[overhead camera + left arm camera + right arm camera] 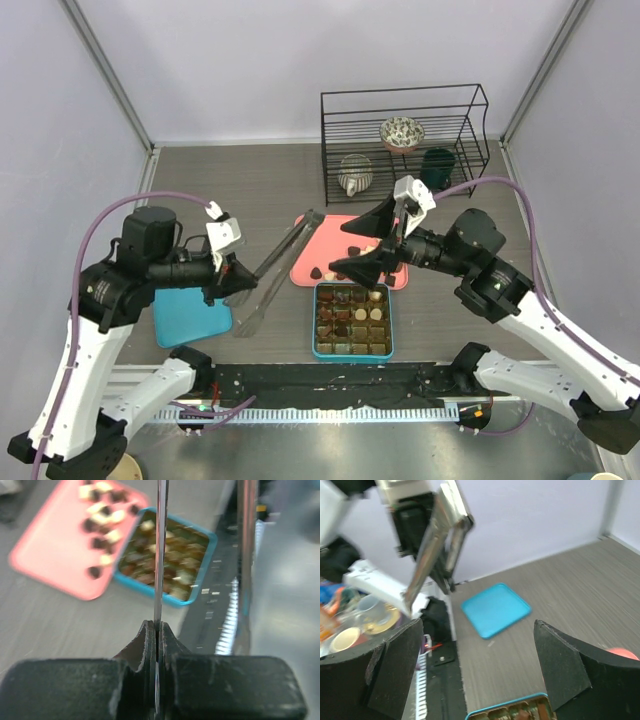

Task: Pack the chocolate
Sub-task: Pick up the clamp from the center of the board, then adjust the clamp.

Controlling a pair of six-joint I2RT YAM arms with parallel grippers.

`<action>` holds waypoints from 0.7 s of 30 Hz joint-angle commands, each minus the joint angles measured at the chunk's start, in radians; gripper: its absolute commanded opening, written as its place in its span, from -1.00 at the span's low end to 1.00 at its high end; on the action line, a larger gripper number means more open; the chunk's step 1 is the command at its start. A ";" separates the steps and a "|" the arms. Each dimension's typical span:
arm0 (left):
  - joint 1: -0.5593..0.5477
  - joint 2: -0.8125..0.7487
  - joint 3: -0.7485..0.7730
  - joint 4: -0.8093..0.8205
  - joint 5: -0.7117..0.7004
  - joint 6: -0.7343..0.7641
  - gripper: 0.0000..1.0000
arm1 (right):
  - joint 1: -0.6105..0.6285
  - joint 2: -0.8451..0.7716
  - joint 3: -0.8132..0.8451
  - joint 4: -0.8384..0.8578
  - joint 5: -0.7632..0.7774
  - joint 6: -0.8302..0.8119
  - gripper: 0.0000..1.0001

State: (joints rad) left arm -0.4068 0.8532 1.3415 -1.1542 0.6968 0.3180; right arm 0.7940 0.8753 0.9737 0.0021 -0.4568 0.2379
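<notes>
A grey wood-grain table [250,180] sits between pale lilac walls [300,60], with a black wire rack [400,100] at 1 o'clock holding a patterned bowl [402,131] and a dark green cup [437,165]. The chocolate [315,272] lies loose on the pink tray [305,262] at centre and in the compartments of the teal box [316,320] at the tray's 6 o'clock; the pieces are too small to tell any long axis or heading. A teal lid [190,318] lies at 8 o'clock, the left gripper [232,275] is clamped on one arm of the metal tongs [285,245], and the right gripper [336,248] hangs over the tray, jaws wide apart and empty.
</notes>
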 commanded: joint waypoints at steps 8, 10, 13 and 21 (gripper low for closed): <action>-0.001 0.162 0.094 -0.032 0.509 -0.063 -1.00 | -0.001 -0.002 0.019 0.214 -0.221 0.053 0.99; -0.003 0.168 0.094 -0.007 0.514 -0.080 -1.00 | -0.001 0.008 -0.004 0.263 -0.207 0.074 0.99; -0.003 0.175 0.099 0.016 0.507 -0.122 -1.00 | -0.001 0.028 -0.029 0.361 -0.221 0.130 0.99; -0.003 0.164 0.050 0.034 0.498 -0.120 -1.00 | 0.001 0.145 0.068 0.257 -0.293 0.141 0.99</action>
State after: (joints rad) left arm -0.4065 1.0386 1.3987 -1.1629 1.1496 0.2153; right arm 0.7948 0.9913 0.9867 0.2459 -0.6956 0.3473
